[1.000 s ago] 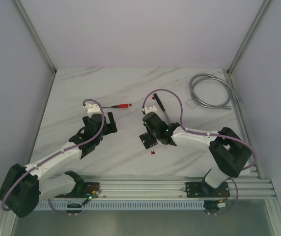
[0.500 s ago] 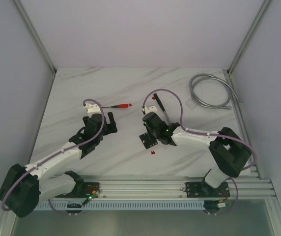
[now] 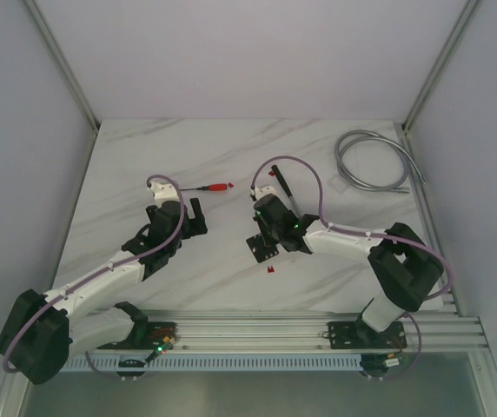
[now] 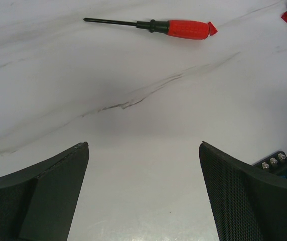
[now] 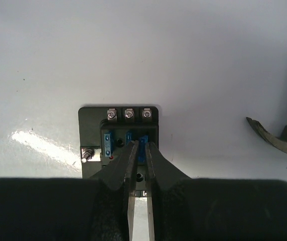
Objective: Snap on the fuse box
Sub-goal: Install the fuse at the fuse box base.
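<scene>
- Hovering right over the work, my right gripper [image 5: 139,146] has its jaws drawn almost together, with only a thin slit between them. I cannot tell whether a blue fuse is pinched at the tips.
- Directly under those tips lies the fuse box [image 5: 91,125], flat on the table [image 5: 208,60]. The coming move is therefore, as I judge it, a straight push down and not a reach sideways.
- Its long side seems to run away from me along the line of my fingers, with the row of three screws [image 5: 128,114] at the far end.
- In the top view the box sits near the table's middle, under my right wrist, with a loose red fuse [image 3: 270,270] just beside its near edge.
- My left gripper [image 4: 143,150] stands wide open and holds nothing, well apart to the left of the box, so the right arm is plainly the nearer one.
- Farther off, beyond the left gripper, lies a red-handled screwdriver [image 4: 183,28].
</scene>
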Action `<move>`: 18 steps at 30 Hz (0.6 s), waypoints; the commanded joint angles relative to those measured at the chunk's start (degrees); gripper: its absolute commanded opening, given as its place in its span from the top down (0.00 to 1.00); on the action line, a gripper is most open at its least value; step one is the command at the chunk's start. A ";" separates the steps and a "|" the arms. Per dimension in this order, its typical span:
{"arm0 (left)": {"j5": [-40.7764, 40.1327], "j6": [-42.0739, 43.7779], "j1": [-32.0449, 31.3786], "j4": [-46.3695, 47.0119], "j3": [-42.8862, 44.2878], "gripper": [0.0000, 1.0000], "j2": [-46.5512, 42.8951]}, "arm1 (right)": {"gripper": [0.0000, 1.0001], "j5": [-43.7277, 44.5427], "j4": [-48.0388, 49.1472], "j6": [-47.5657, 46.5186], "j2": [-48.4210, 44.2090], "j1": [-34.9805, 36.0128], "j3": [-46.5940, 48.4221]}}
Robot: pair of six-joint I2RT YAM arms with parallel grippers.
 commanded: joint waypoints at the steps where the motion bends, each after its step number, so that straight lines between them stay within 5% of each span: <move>1: 0.57 0.07 0.32 -0.39 -0.40 0.00 -0.15 | 0.83 -4.59 -6.16 -2.59 2.16 -1.55 0.52; 18: 0.74 -0.07 0.32 -0.44 -0.51 0.00 -0.41 | 0.69 -5.75 -7.41 -2.63 -1.66 -2.97 2.99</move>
